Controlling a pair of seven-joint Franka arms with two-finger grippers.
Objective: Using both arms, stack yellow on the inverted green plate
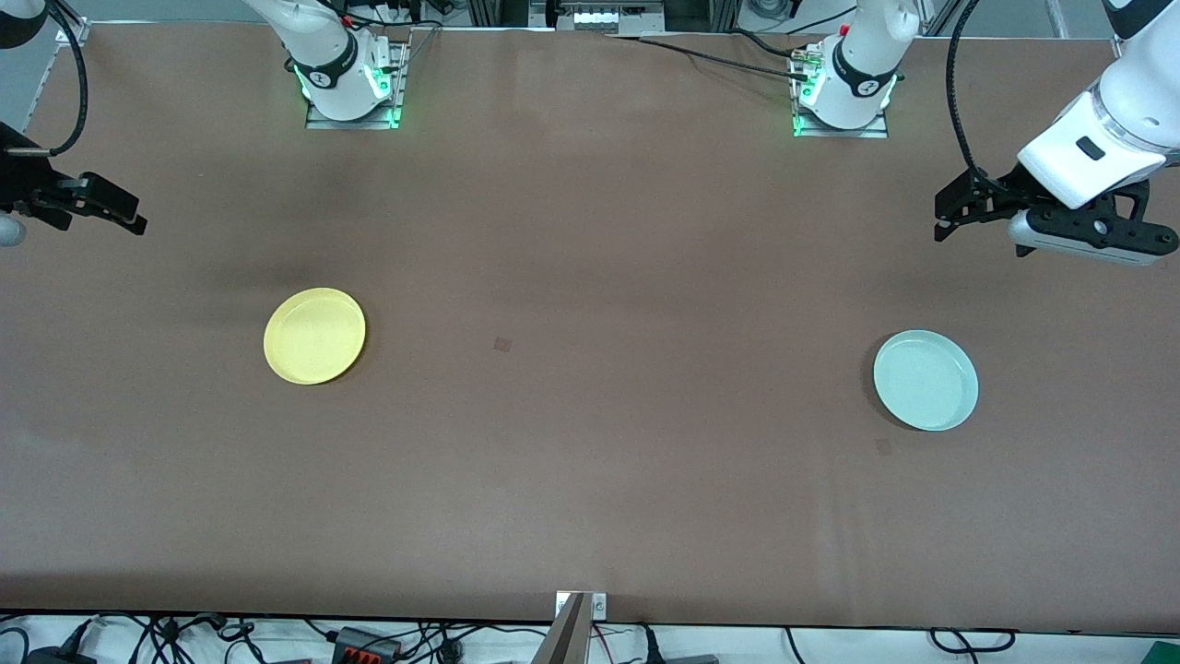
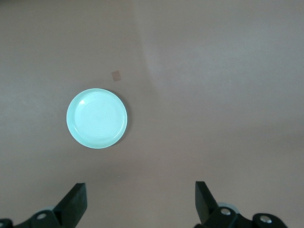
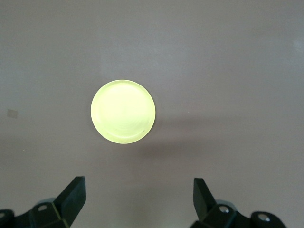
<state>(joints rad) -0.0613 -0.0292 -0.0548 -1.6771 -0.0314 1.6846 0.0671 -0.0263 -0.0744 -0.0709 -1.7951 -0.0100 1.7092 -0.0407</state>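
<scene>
Across the whole front view runs the brown table (image 1: 590, 461), and both arms are up in the air at its ends, mostly cut off by the frame edges. Left gripper (image 1: 942, 219) hangs over the table at the left arm's end, its fingers (image 2: 76, 204) spread wide apart in the left wrist view, nothing between them. Right gripper (image 1: 138, 221) hangs over the right arm's end, fingers (image 3: 73, 197) also wide apart and empty; most of that arm is out of frame. Green plate (image 1: 926, 380) sits rim up toward the left arm's end, well apart from the yellow plate (image 1: 314, 336), which lies rim up toward the right arm's end, a bit farther from the front camera. Neither gripper touches a plate. Tiny dark square mark (image 1: 502, 345) on the table between them, can't tell what it is.
</scene>
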